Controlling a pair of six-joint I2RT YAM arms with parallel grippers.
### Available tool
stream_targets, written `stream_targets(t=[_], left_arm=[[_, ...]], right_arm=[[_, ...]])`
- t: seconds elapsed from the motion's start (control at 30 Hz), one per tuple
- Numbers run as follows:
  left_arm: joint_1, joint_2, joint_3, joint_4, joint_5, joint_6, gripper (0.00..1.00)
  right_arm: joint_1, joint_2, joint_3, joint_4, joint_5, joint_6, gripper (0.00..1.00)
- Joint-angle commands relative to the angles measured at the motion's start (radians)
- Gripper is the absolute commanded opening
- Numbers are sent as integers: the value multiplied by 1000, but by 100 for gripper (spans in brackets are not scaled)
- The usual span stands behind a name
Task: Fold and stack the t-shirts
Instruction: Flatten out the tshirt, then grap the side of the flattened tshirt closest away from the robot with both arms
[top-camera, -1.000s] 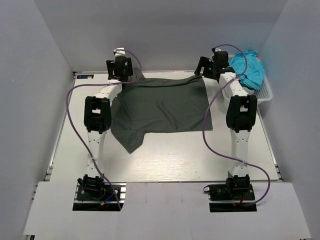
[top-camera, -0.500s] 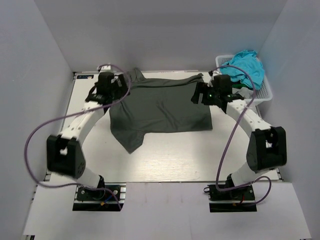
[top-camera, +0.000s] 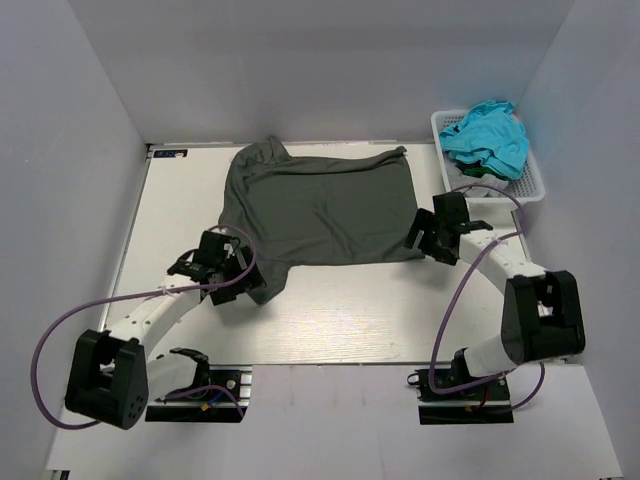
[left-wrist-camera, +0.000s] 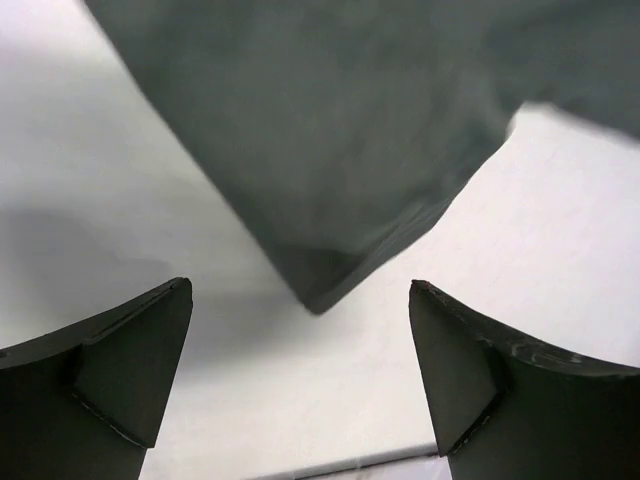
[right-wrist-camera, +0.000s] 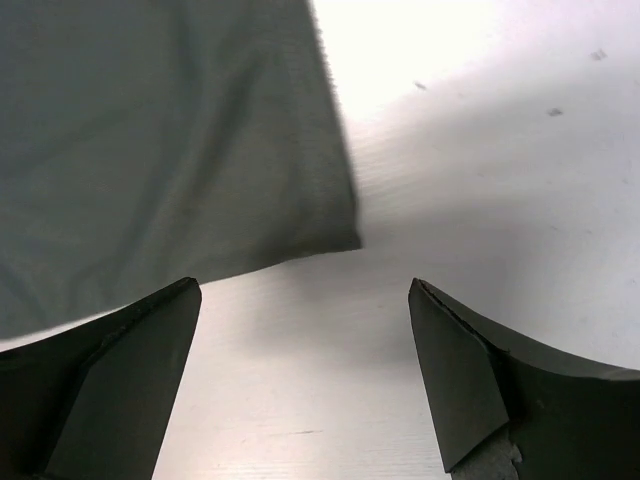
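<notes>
A dark charcoal-grey t-shirt (top-camera: 320, 208) lies spread flat on the white table, its sleeve pointing to the near left. My left gripper (top-camera: 232, 272) is open and empty, low over the table by the sleeve tip (left-wrist-camera: 330, 270). My right gripper (top-camera: 428, 238) is open and empty at the shirt's near right corner (right-wrist-camera: 335, 225). A turquoise t-shirt (top-camera: 490, 135) lies heaped in the white basket (top-camera: 530, 185) at the back right.
Grey walls close in the table on the left, back and right. The basket stands against the right wall. The table's near edge (left-wrist-camera: 330, 462) shows in the left wrist view. Purple cables loop from both arms.
Both arms have swung from the shirt's far corners down to its near side. The shirt's far edge now lies released and flat. Both grippers are lower and closer to me.
</notes>
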Motion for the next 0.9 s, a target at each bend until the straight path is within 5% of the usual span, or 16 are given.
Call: stream_targets(t=[0.0, 0.23, 0.4, 0.5, 0.67, 0.73, 0.77, 0.87], left_arm=[[-25, 21, -9, 1, 41, -28, 98], [-87, 100, -8, 1, 23, -28, 82], [-116, 184, -29, 47, -26, -37, 59], [-136, 236, -8, 71, -35, -37, 45], [-145, 261, 52, 1, -106, -37, 25], [-154, 238, 63, -34, -139, -52, 0], [-154, 229, 72, -66, -150, -64, 0], [-154, 157, 103, -223, -195, -98, 0]], right_arm=[[-21, 91, 41, -54, 64, 72, 90], [-38, 162, 71, -35, 4, 87, 90], [-44, 217, 94, -25, -16, 66, 81], [-44, 259, 121, -17, -42, 50, 69], [-40, 280, 117, 6, -97, 47, 30], [-41, 279, 109, 24, -155, 20, 12], [-43, 271, 114, 15, -159, 21, 0], [-40, 224, 117, -73, -146, -23, 0]])
